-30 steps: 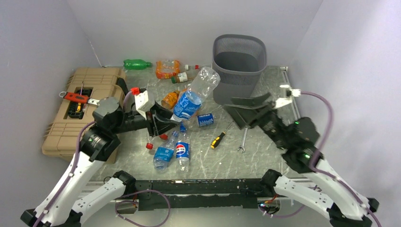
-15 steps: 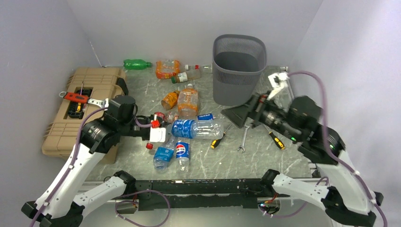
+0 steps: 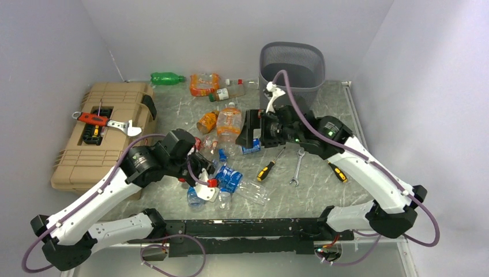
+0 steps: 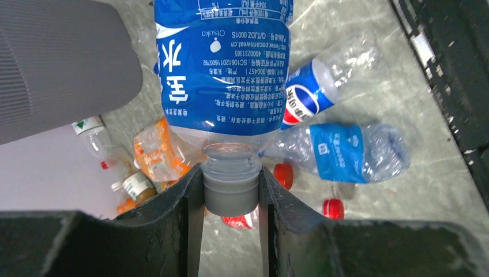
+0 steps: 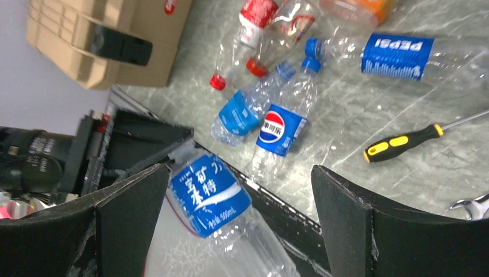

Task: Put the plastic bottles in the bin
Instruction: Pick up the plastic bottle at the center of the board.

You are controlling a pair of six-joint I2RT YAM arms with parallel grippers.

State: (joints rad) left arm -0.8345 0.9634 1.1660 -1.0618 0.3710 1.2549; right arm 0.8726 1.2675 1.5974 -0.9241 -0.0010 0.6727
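Note:
My left gripper (image 4: 230,171) is shut on the grey-capped neck of a clear bottle with a blue label (image 4: 225,63). In the top view this gripper (image 3: 215,173) holds that bottle (image 3: 237,180) well above the near middle of the table. My right gripper (image 3: 248,130) is wide open and empty in front of the dark grey mesh bin (image 3: 291,72). In the right wrist view the held bottle (image 5: 210,193) shows between the open fingers (image 5: 132,213), apart from them. Pepsi bottles (image 5: 279,130) lie on the table below. Orange-tinted bottles (image 3: 229,122) and a green one (image 3: 167,77) lie farther back.
A tan toolbox (image 3: 98,133) stands at the left with a red tool on it. A black-and-yellow screwdriver (image 3: 265,170), a wrench (image 3: 297,167) and a second screwdriver (image 3: 337,172) lie right of the bottles. Bottles with red caps (image 4: 333,208) lie on the marbled tabletop.
My left gripper has swung the blue-label bottle from the table's middle toward the near edge. My right arm has swept left from the right side to in front of the bin.

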